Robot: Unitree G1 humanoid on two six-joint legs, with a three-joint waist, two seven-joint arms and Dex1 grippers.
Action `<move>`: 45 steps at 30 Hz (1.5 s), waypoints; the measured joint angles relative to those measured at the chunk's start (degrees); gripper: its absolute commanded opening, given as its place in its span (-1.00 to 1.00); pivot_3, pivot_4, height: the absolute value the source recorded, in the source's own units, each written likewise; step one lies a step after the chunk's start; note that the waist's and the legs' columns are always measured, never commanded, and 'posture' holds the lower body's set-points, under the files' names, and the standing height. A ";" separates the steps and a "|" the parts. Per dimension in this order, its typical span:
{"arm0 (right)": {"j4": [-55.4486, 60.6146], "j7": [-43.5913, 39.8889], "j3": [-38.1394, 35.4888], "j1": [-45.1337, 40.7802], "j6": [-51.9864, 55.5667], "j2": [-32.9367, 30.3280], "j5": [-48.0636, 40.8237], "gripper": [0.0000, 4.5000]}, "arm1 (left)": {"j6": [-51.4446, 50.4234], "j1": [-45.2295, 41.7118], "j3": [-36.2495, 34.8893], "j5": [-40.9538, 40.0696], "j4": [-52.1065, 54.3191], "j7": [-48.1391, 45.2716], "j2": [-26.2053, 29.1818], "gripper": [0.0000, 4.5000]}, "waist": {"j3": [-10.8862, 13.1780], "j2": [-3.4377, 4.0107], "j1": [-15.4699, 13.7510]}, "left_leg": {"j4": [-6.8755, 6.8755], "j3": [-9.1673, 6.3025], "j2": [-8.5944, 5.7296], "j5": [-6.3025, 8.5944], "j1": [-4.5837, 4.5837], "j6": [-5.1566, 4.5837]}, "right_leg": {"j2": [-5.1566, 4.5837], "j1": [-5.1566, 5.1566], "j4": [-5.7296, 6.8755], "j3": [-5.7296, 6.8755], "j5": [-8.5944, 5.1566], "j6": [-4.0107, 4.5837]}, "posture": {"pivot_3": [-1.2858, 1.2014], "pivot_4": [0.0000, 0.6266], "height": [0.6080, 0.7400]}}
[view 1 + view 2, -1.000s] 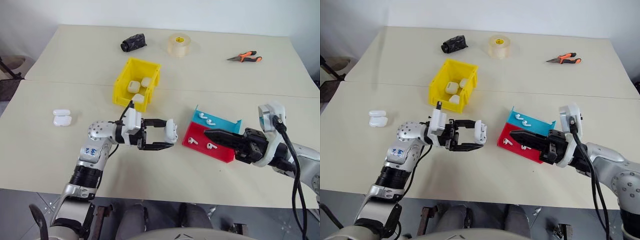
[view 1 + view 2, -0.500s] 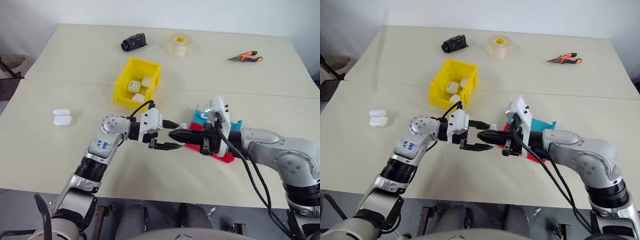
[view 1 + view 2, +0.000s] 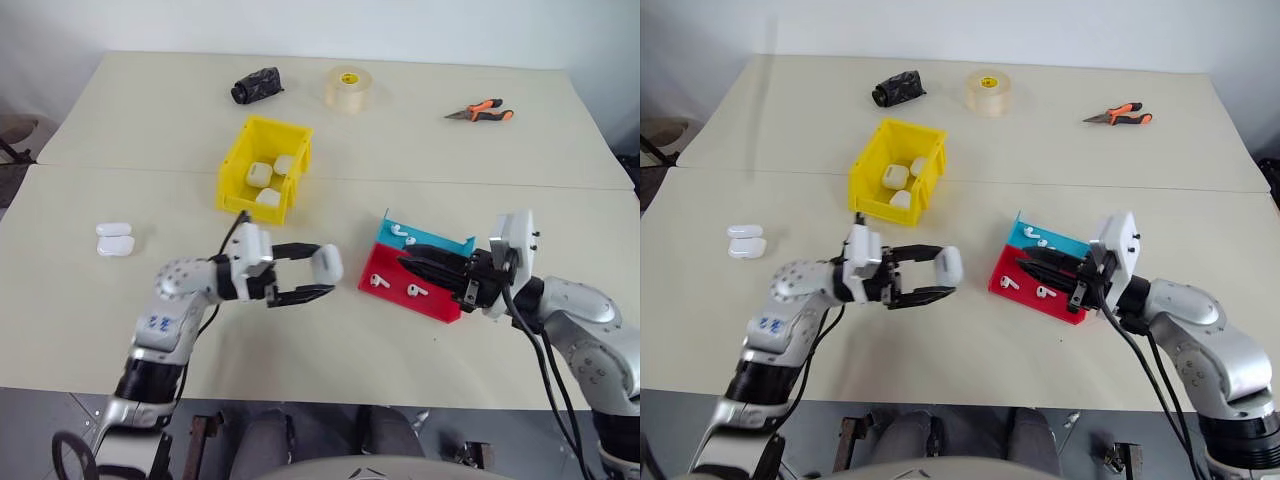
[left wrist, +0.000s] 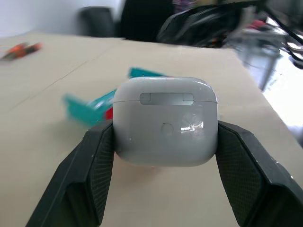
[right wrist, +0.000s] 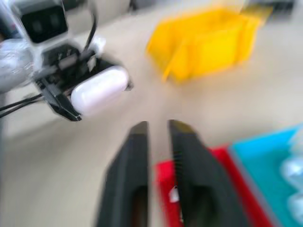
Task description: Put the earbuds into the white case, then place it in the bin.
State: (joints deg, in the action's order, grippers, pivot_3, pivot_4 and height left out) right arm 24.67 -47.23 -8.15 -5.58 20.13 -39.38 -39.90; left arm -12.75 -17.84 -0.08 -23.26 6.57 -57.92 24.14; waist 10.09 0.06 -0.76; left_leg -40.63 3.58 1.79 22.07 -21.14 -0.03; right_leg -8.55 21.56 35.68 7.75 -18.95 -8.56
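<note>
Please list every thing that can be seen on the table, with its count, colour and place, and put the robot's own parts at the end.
table: one, beige, under everything.
bin: one, yellow, middle of the table, far side.
cases in the bin: three, white, lying inside it.
case on the table: one, white, lying open near the left edge.
tray: one, red and blue, right of centre.
earbuds: at least three, white, in the tray.
tape roll: one, clear yellowish, far side.
pliers: one, orange and black, far right.
black bundle: one, far side, left of the tape roll.
white case: one, lid shut, held above the table.
left gripper: black jaws, shut on the white case.
right gripper: black jaws slightly apart, over the tray, empty.
</note>
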 measured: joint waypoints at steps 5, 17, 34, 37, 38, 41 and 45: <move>-1.02 -6.31 -0.51 5.34 -12.64 3.60 4.77 0.62 | -7.04 5.60 -6.71 -1.63 5.60 10.76 0.91 0.24 | 0.00 -0.01 -0.75 | -0.07 -0.08 -0.04 0.00 0.00 -0.01 | -0.02 -0.08 -0.01 -0.02 0.01 -0.02 | 0.03 -0.52 1.00; -4.46 -6.08 -2.36 4.64 -14.79 6.01 6.06 0.99 | -7.98 -7.49 -17.45 -5.28 -4.60 27.54 -3.78 0.24 | -0.01 -0.02 -0.88 | -0.13 -0.06 -0.06 0.00 0.01 0.00 | 0.00 -0.09 0.05 0.04 0.01 -0.02 | 0.03 -0.52 1.00; -2.02 -2.05 0.94 1.68 -13.45 7.22 8.28 1.00 | -4.28 -27.58 -8.33 4.77 -33.56 23.16 -1.60 0.99 | 0.00 -0.03 -0.27 | 0.00 0.04 -0.07 0.00 0.03 0.00 | 0.01 0.01 0.07 0.06 0.01 -0.02 | 0.03 -0.52 1.00; -2.02 -2.03 0.79 2.14 -13.30 7.17 8.25 1.00 | -8.70 -24.51 -9.10 -1.06 -27.74 15.07 0.04 0.99 | 0.00 -0.02 -0.13 | -0.01 0.04 -0.07 0.00 0.03 0.00 | 0.01 0.02 0.10 0.05 0.01 -0.02 | 0.03 -0.52 1.00; -2.01 -2.11 0.71 2.14 -13.25 7.09 8.16 1.00 | -9.84 -22.71 -8.62 -2.60 -24.60 11.36 1.63 0.99 | 0.00 -0.02 0.04 | 0.00 0.04 -0.07 0.00 0.02 0.00 | 0.01 0.04 0.10 0.05 0.01 -0.02 | 0.03 -0.52 1.00; -2.24 -2.71 -0.07 2.21 -12.85 6.09 7.73 1.00 | -10.73 -18.50 -7.87 -3.60 -17.85 5.22 7.09 0.99 | 0.00 -0.02 0.70 | 0.01 0.02 -0.04 -0.01 0.04 0.01 | 0.02 0.04 0.11 0.04 0.01 -0.02 | 0.03 -0.52 1.00; -3.91 -4.80 -1.42 2.11 -12.63 4.88 7.18 1.00 | -6.79 -10.08 -8.50 -2.42 -12.77 1.56 12.95 0.99 | -0.01 -0.01 0.86 | 0.01 0.04 -0.04 -0.01 0.10 0.02 | 0.01 0.02 0.13 -0.03 0.01 -0.02 | 0.03 -0.52 1.00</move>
State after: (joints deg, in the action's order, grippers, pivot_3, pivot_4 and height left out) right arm 20.76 -52.02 -9.57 -3.47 7.50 -34.50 -32.72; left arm -19.54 -27.92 -8.58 -25.68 -6.20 -56.36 37.09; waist 10.08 0.05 0.10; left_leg -40.61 3.63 1.75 22.06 -21.04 -0.01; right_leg -8.54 21.58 35.81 7.72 -18.94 -8.58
